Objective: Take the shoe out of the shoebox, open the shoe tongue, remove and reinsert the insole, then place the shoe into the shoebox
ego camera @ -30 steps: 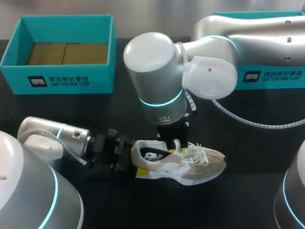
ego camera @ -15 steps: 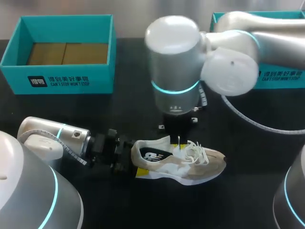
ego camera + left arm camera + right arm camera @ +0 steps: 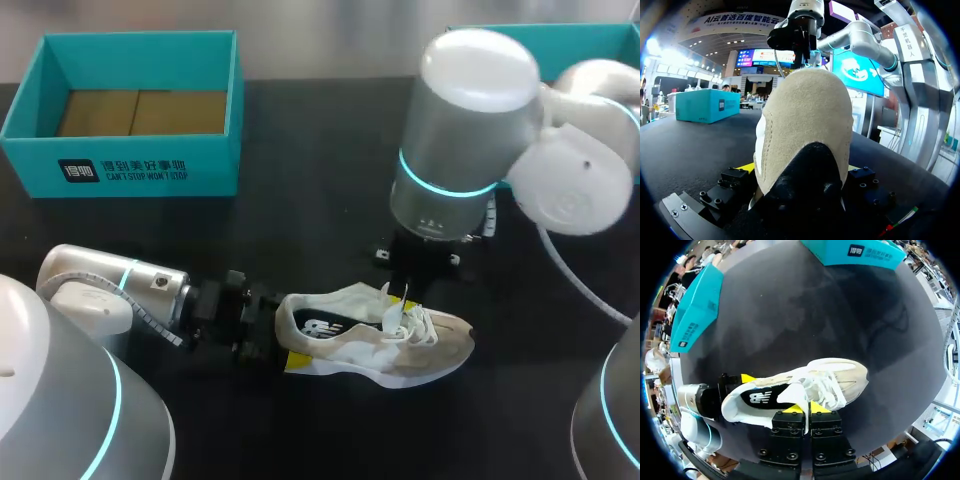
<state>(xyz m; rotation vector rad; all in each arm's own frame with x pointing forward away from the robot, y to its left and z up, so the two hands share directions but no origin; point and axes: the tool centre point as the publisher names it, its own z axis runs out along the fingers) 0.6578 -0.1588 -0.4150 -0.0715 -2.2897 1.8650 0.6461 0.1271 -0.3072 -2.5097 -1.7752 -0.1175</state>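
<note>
Spanning the whole scene, the black table [image 3: 300,230] carries everything. The right arm [image 3: 470,130] comes in from the right and stands upright over the shoe's laced part, while the left arm [image 3: 110,290] lies low along the table, pointing at the heel. A teal shoebox [image 3: 130,170] sits open at the far left, well apart from the shoe; a second teal box [image 3: 570,40] shows at the far right, mostly hidden behind the right arm.

Out of the box, the shoe [image 3: 380,345] rests sole-down on the table near the front, toe toward my right. It is beige and white.

The left gripper [image 3: 800,170] clamps the heel — one yellow tip at each side of it, fingers spread to the heel's width. The right gripper [image 3: 806,408] has its two yellow tips almost together, pinching the white tongue [image 3: 800,392], which stands up out of the shoe between them.

Inside the opening lies the black insole [image 3: 325,328]. Loose white laces [image 3: 425,325] sit just ahead of the tongue, toward the toe.
</note>
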